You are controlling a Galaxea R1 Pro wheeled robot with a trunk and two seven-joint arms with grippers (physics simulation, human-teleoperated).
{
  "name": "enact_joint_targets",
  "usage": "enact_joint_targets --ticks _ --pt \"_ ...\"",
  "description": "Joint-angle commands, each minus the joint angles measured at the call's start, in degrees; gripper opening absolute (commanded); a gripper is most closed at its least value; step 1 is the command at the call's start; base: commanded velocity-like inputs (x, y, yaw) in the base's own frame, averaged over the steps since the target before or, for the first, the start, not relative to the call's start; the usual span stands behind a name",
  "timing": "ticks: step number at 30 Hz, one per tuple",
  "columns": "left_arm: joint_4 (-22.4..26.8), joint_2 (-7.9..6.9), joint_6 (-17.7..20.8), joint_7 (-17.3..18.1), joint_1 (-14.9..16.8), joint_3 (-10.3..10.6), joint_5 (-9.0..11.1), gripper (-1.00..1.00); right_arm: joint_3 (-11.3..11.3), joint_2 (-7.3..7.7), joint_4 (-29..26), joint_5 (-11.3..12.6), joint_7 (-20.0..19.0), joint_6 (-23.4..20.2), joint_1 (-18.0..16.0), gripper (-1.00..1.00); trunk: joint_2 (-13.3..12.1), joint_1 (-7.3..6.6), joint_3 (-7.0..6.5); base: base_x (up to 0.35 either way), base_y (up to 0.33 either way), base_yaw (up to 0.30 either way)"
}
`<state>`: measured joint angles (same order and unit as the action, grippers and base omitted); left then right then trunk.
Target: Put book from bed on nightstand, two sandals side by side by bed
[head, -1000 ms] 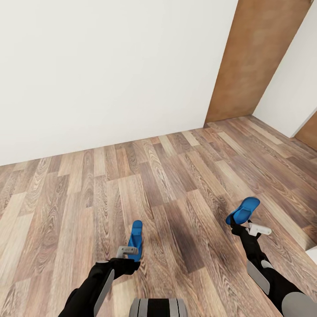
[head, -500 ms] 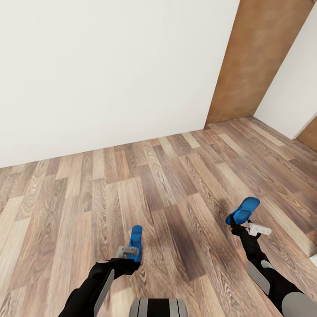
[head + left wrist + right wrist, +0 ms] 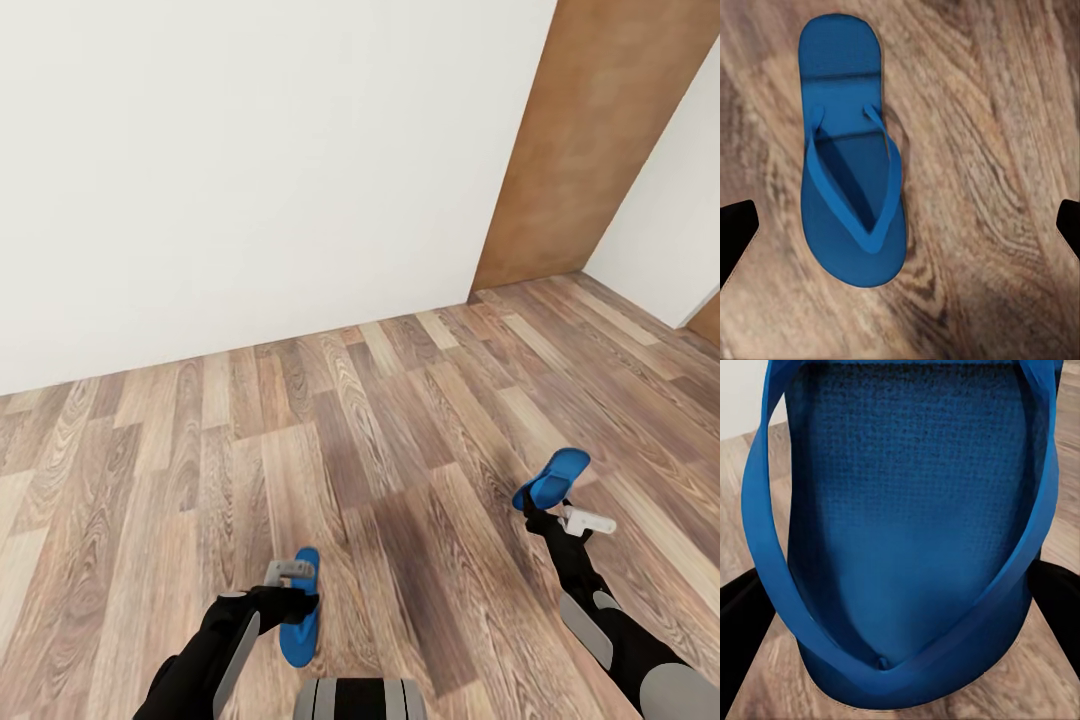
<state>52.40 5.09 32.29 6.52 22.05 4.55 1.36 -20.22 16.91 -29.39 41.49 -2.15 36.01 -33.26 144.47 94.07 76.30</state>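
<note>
One bright blue sandal (image 3: 299,612) lies flat on the wood-plank floor, strap side up, just under my left gripper (image 3: 293,574). In the left wrist view this sandal (image 3: 851,187) rests on the planks, and the left gripper (image 3: 904,225) is open with its dark fingertips (image 3: 736,229) far apart on either side of it. The other sandal (image 3: 555,477) hangs tilted above the floor, with my right gripper (image 3: 537,512) shut on its lower end. The right wrist view has that sandal (image 3: 907,525) very close, between dark fingers (image 3: 742,622). The book, the bed and the nightstand are out of view.
A white wall (image 3: 250,170) runs across the back, a few planks beyond the sandals. A brown door (image 3: 590,140) stands at the back right, with another white wall (image 3: 670,230) beside it. My base (image 3: 360,698) is at the near edge.
The left sandal already lay flat on the floor, and has only shifted in view with the planks, toward the near edge. The right arm holds as before. The view has shifted slightly.
</note>
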Motion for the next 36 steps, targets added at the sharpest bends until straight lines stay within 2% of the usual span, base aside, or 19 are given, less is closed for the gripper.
enact_joint_targets --ticks 1,17,34,36 --pt "0.07 0.01 0.31 0.08 0.01 -0.01 0.13 1.00 -0.34 0.06 0.04 0.61 -0.22 0.28 -0.05 -1.00 0.02 0.00 0.04 0.073 0.000 0.000" --pt "0.07 0.02 0.23 0.10 0.01 0.02 0.13 1.00 -0.34 0.06 0.04 0.61 -0.22 0.27 -0.05 -1.00 0.02 0.00 0.04 0.008 0.000 0.000" --pt "0.07 0.01 0.22 0.12 0.01 0.02 0.13 1.00 -0.28 0.08 -0.17 0.69 -0.24 0.29 -0.05 -1.00 0.24 0.44 3.81 0.000 0.000 0.000" --pt "0.07 0.01 0.22 0.13 0.01 0.02 0.15 1.00 -0.27 0.11 -0.33 0.78 -0.29 0.28 -0.04 -1.00 0.24 0.44 3.81 0.000 0.000 0.000"
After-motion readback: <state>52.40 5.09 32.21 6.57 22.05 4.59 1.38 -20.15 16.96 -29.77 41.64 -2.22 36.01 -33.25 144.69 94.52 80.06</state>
